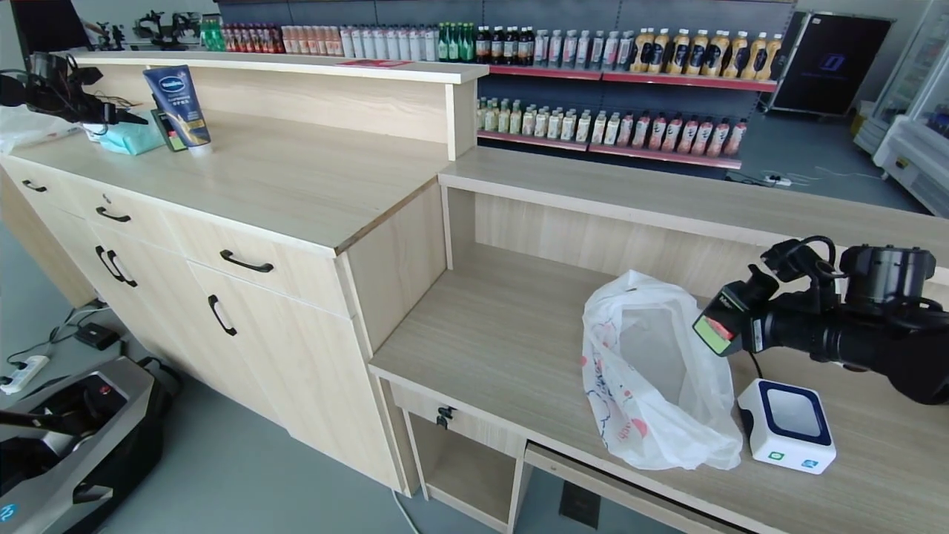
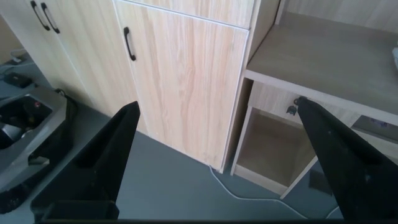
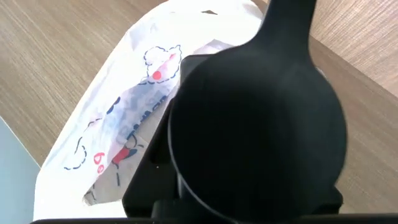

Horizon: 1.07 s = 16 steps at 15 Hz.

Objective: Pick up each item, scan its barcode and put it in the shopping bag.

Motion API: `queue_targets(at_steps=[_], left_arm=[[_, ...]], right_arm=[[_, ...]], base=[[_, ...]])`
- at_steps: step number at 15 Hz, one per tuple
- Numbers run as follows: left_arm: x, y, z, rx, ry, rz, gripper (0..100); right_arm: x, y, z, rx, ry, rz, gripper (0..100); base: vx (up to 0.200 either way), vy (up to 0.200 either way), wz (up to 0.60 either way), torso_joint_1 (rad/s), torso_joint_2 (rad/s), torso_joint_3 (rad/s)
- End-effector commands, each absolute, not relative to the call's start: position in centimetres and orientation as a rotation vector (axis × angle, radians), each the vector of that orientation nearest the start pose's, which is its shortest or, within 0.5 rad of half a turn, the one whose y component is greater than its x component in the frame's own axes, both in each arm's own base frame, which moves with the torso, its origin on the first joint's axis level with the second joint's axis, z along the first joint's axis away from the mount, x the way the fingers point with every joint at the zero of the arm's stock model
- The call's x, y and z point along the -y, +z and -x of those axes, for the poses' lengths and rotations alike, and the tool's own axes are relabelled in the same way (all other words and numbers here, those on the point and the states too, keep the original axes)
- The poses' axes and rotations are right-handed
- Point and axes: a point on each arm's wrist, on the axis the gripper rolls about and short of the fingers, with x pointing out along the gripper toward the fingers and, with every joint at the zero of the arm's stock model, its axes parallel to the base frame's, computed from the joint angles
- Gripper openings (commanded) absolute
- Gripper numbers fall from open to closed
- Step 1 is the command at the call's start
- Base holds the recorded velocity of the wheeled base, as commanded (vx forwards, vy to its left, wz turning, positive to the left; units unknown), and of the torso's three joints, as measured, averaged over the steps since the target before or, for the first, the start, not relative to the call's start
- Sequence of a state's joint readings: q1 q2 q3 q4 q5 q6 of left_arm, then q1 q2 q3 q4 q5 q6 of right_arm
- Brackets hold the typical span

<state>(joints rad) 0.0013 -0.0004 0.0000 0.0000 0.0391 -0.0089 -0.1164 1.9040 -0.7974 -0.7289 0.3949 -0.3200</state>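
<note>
Right claw (image 1: pixel 741 324), clamped on the small box (image 1: pixel 713 334) (over the shopping bag's (image 1: pixel 652 386) edge), should dip inside before letting go.

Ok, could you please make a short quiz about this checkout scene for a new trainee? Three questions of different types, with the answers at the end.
1. True or false: the right gripper holds a small box close to the shopping bag.
2. Multiple choice: what stands right beside the shopping bag on the lower counter? A) a white scanner B) a basket C) a bottle
3. Fill the gap: the blue tube stands on the ____ counter.

Key: 1 true; 2 A; 3 upper.
</note>
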Motion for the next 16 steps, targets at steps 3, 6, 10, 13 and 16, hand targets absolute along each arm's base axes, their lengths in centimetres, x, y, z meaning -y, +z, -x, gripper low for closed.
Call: queue_targets(at_steps=[3,6,10,13,16], left_arm=[[-0.1,7.5,2.3,0.000,0.041,0.009,100],[-0.1,7.5,2.3,0.000,0.041,0.009,100],[-0.1,7.5,2.3,0.000,0.041,0.009,100],[-0.1,7.5,2.3,0.000,0.040,0.009,100],[-0.1,7.5,2.3,0.000,0.041,0.009,100]], right_arm=[[3.0,8.1,-35.9,-0.352,0.345,0.215,0],[3.0,6.5,-36.6,-0.351,0.352,0.236,0],[3.1,5.5,-37.6,-0.342,0.348,0.233,0],[3.2,5.0,-38.1,-0.330,0.344,0.232,0],[3.2,4.7,-38.8,-0.300,0.339,0.233,0]], base=[[0.000,0.000,0.00,0.000,0.00,0.000],[0.000,0.000,0.00,0.000,0.00,0.000],[0.000,0.000,0.00,0.000,0.00,0.000],[0.000,0.000,0.00,0.000,0.00,0.000],[0.000,0.000,0.00,0.000,0.00,0.000]])
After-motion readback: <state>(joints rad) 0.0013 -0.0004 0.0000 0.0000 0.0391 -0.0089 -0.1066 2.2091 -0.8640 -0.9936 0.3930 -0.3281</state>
